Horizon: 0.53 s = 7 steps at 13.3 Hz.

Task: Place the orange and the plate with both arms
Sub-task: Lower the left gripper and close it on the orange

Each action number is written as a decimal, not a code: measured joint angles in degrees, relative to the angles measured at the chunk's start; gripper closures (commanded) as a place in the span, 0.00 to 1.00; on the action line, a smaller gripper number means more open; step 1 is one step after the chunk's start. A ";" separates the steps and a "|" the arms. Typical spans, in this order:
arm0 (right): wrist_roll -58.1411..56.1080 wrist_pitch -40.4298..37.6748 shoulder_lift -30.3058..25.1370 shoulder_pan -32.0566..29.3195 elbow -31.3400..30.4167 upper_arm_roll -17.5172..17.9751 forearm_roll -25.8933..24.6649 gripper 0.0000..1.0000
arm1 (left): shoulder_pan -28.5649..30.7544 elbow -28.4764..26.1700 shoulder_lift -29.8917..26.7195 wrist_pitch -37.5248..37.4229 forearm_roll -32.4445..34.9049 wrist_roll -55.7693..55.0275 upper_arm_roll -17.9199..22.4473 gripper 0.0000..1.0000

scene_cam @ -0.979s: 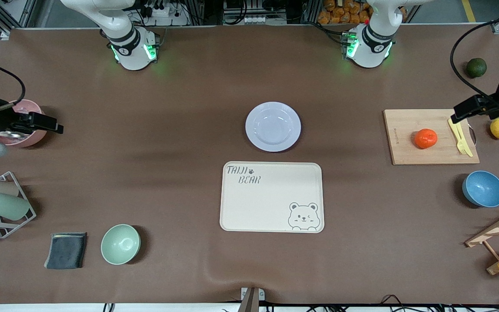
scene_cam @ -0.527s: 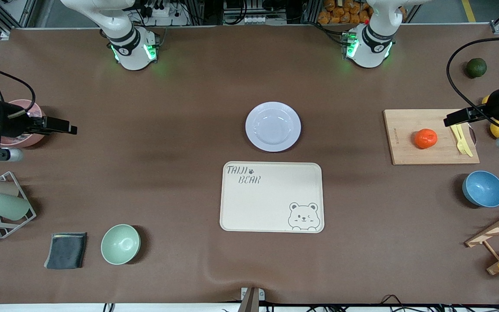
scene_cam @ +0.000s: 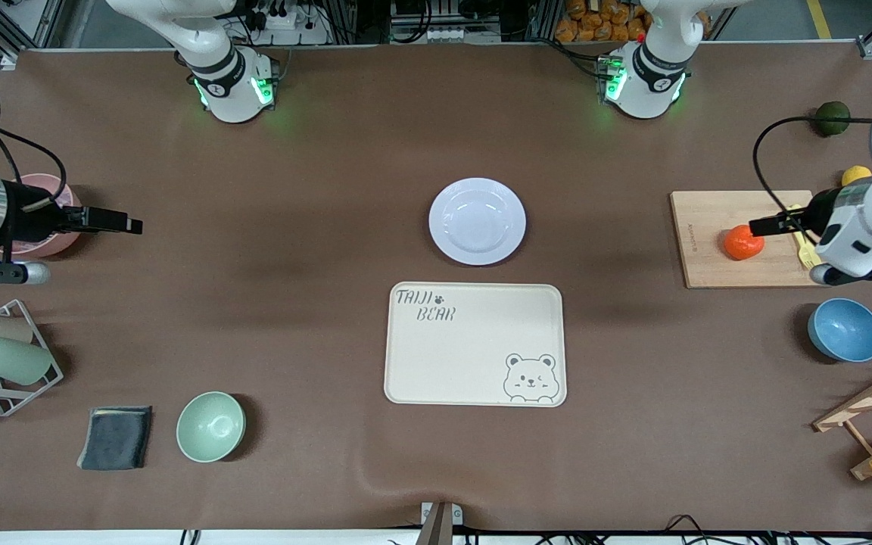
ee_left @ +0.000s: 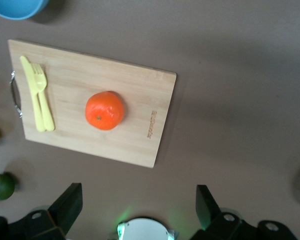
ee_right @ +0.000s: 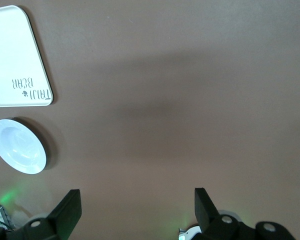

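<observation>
The orange (scene_cam: 743,242) is seen resting on a wooden cutting board (scene_cam: 708,242) toward the left arm's end of the table, with a yellow fork (ee_left: 38,92) lying on the same board, apart from the fruit. The left gripper (scene_cam: 765,225) is held in the air over the board, high above the orange, and its fingers (ee_left: 66,206) are spread wide with nothing between them. In the left wrist view the orange is shown whole and untouched, roughly centred between the two fingers.

The plate (scene_cam: 477,221) is set bare on the brown table (scene_cam: 315,318) at mid-table, just farther from the front camera than the cream tray (scene_cam: 474,344) printed with a bear. The tray carries nothing.

The right gripper (scene_cam: 122,222) is held over bare table near a pink bowl (scene_cam: 36,242) at the right arm's end, well apart from the plate. Its fingers (ee_right: 65,210) appear spread and empty.
</observation>
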 measured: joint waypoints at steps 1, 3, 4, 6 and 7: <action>0.00 0.01 0.00 0.00 -0.37 0.02 0.04 0.00 | 0.05 -2.46 0.08 2.86 0.28 0.00 0.00 0.00; 0.00 0.07 0.02 0.00 -0.97 0.04 0.27 0.00 | 0.29 -6.04 0.11 7.02 0.46 0.00 0.03 0.00; 0.00 0.23 0.02 0.00 -1.47 0.03 0.91 0.00 | 0.80 -7.62 0.11 8.95 0.64 0.00 0.06 0.00; 0.05 0.59 0.07 -0.08 -2.78 -0.03 3.05 0.00 | 2.41 -11.74 0.12 14.37 1.87 0.43 0.11 0.00; 0.07 1.04 0.08 -0.22 -3.58 -0.04 4.04 0.00 | 3.49 -14.32 0.15 18.10 2.51 0.99 0.11 0.00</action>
